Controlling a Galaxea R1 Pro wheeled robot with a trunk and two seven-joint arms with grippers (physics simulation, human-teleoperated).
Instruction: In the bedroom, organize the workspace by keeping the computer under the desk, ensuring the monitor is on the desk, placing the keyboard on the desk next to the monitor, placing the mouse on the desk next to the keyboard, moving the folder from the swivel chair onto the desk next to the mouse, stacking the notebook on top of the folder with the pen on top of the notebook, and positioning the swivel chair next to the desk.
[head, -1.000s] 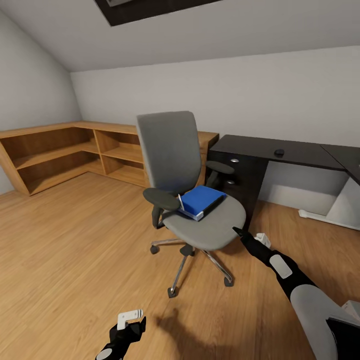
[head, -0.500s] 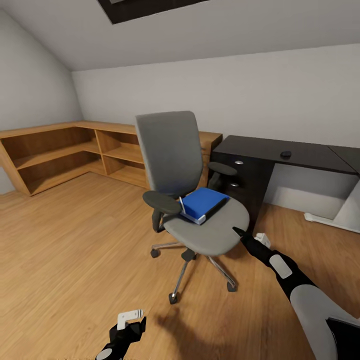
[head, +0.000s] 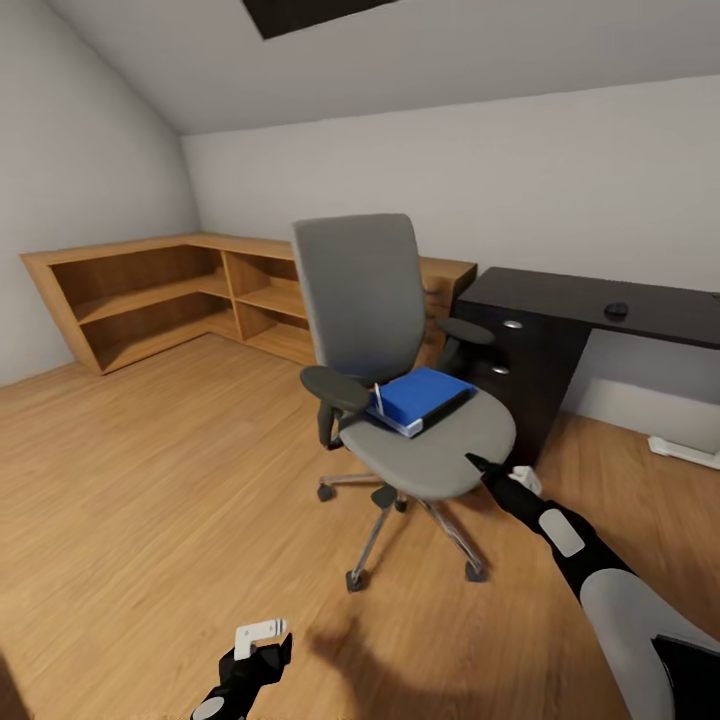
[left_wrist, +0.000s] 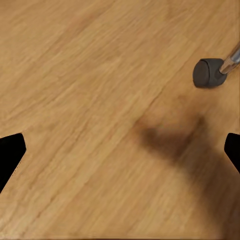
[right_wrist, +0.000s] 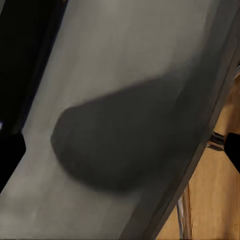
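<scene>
1. Bright blue folder (head: 423, 396) lies flat on the grey swivel chair (head: 400, 340) seat.
2. Black desk (head: 590, 300) at three o'clock; bare floor (head: 150, 480) at nine.
3. Right hand (head: 478, 466), fingers apart, at the seat's edge; left hand (head: 262, 645) also apart.

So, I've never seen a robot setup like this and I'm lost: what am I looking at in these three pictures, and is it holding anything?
These are simulator renders from a wheeled robot with two arms. The big picture comes from its head camera, looking down over both arms. The left gripper hangs low over the wooden floor; the right gripper reaches to the front edge of the swivel chair. A blue folder lies on the chair's seat, and the black desk stands behind.

The other two pictures come from cameras at each wrist, looking along the fingers. The left one sees floor and a chair castor; the right one sees the grey seat up close. Both grippers are open and hold nothing.
</scene>
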